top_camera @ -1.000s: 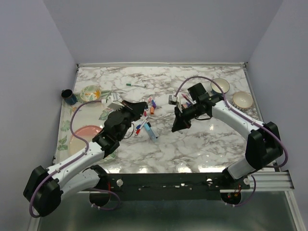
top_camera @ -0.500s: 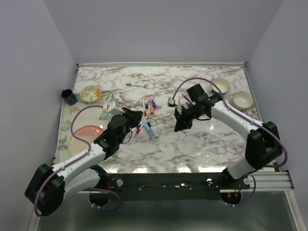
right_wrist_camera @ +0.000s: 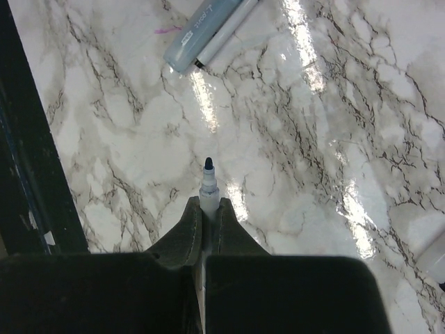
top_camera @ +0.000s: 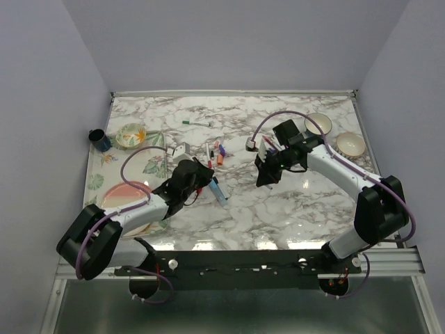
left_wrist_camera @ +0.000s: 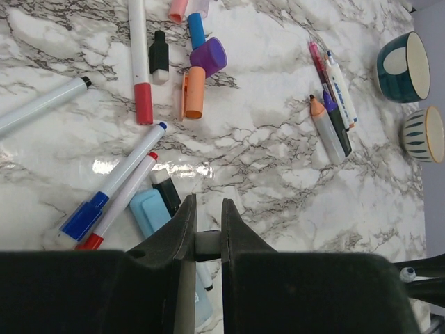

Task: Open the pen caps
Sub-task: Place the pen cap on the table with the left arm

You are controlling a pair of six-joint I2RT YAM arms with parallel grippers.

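Observation:
My left gripper (left_wrist_camera: 206, 202) is shut on a small black stubby pen cap (left_wrist_camera: 207, 243) and is low over the pile of pens (top_camera: 201, 177). Loose pen caps lie ahead of it: purple (left_wrist_camera: 208, 56), orange (left_wrist_camera: 193, 92), blue (left_wrist_camera: 197, 30), pink (left_wrist_camera: 178, 8) and black (left_wrist_camera: 159, 54). My right gripper (right_wrist_camera: 207, 202) is shut on a white pen body (right_wrist_camera: 207, 189) whose bare dark tip points forward. It hangs above bare marble right of the pile (top_camera: 264, 177).
Capped pens (left_wrist_camera: 111, 191) and a light blue marker (left_wrist_camera: 149, 209) lie by the left fingers, with more pens further right (left_wrist_camera: 330, 104). Two bowls (top_camera: 318, 124) (top_camera: 350, 144) stand back right. A pink plate (top_camera: 122, 198), floral bowl (top_camera: 130, 134) and dark cup (top_camera: 99, 140) are at left.
My left arm has dropped lower and drawn its gripper toward the near side of the pile. My right gripper has shifted slightly away, still holding the pen body.

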